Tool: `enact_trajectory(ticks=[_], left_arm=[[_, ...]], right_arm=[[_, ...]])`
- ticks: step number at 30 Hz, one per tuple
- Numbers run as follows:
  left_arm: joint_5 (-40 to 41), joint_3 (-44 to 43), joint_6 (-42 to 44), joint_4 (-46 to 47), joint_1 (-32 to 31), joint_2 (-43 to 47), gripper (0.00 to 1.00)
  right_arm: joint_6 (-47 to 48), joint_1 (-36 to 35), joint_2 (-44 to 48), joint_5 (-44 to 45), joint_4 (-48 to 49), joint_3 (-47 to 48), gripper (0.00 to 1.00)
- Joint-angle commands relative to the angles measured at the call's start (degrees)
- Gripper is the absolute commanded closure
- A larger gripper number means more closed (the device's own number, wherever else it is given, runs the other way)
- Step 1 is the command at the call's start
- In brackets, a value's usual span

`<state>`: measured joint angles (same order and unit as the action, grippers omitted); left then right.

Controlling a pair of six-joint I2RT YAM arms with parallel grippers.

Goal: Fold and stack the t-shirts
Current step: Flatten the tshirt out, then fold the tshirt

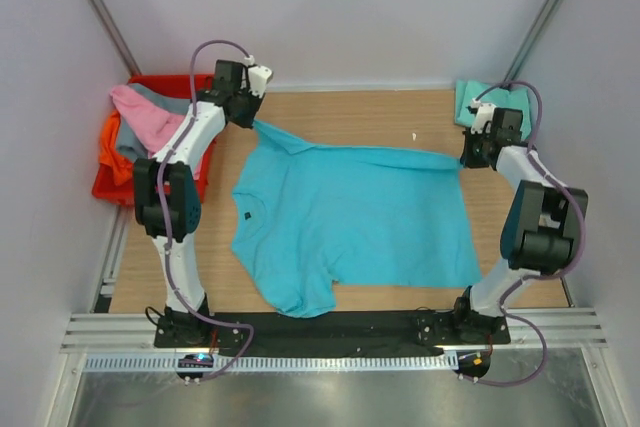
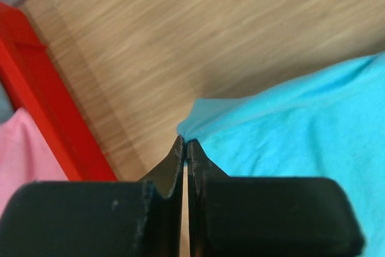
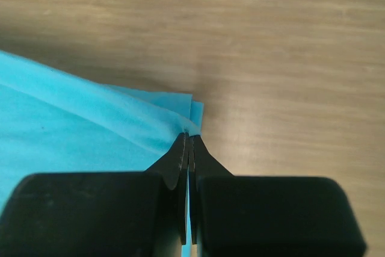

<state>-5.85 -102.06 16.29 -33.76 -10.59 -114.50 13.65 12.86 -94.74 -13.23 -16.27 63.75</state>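
- Turquoise t-shirt [image 1: 350, 212] lies spread on the bench [image 1: 370, 107], between the two pairs of fingers and nearward of them, toward the arm bases.
- Its far edge runs as a fairly straight line from the left fingers [image 1: 252, 119] across to the right fingers [image 1: 466, 159].
- Left fingers [image 2: 180, 148]: pressed together, tips pinching a pointed corner of the turquoise cloth. Bare wood lies beyond the tips.
- Right fingers [image 3: 182, 145]: pressed together, tips clamped on a folded corner of the same t-shirt. The cloth trails to their left; bare wood lies ahead and to their right.
- Red crate [image 1: 110, 187] sits just to the left of the left fingers, at the bench edge. A pink t-shirt [image 1: 145, 117], a grey t-shirt [image 1: 172, 99] and an orange t-shirt [image 1: 115, 152] are heaped in it, the pink one on top.
- Mint-teal t-shirt [image 1: 475, 97] lies just beyond the right fingers at the far right corner, apart from the turquoise one.
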Motion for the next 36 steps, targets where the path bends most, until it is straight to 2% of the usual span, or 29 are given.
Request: enact_trajectory(ticks=[1, 5, 8, 12, 18, 27, 31, 36], left_arm=[[0.0, -8.7, -0.9, 4.7, -0.2, -1.3, 1.00], [1.1, -11.0, -0.8, 4.6, -0.4, -4.3, 1.00], [2.2, -12.1, 0.0, 5.1, -0.5, -5.6, 1.00], [4.9, -16.7, 1.7, 5.3, -0.4, -8.6, 1.00], [4.4, -23.7, 1.6, 4.4, -0.6, -14.3, 1.00], [5.3, -35.2, 1.6, 2.9, -1.8, -21.9, 1.00], [5.3, -34.7, 1.4, 2.6, -2.1, -21.2, 1.00], [4.3, -26.2, 0.2, 1.9, -2.9, -16.2, 1.00]], right_arm=[[0.8, -0.3, -5.5, -1.8, 7.4, 9.4, 0.99], [-0.2, -0.7, -14.7, -2.0, 8.5, 15.0, 0.99], [-1.3, -1.3, -17.9, -2.1, 9.1, 18.2, 0.99], [-2.1, -1.9, -21.3, -1.9, 9.8, 22.6, 0.99], [-3.3, -2.1, -26.8, -1.7, 9.3, 28.1, 0.99], [-5.6, -2.4, -29.7, -1.4, 10.3, 34.9, 0.99], [-6.0, -2.4, -30.2, -1.5, 9.7, 35.4, 0.99], [-5.4, -2.4, -26.9, -2.0, 10.3, 31.7, 0.99]])
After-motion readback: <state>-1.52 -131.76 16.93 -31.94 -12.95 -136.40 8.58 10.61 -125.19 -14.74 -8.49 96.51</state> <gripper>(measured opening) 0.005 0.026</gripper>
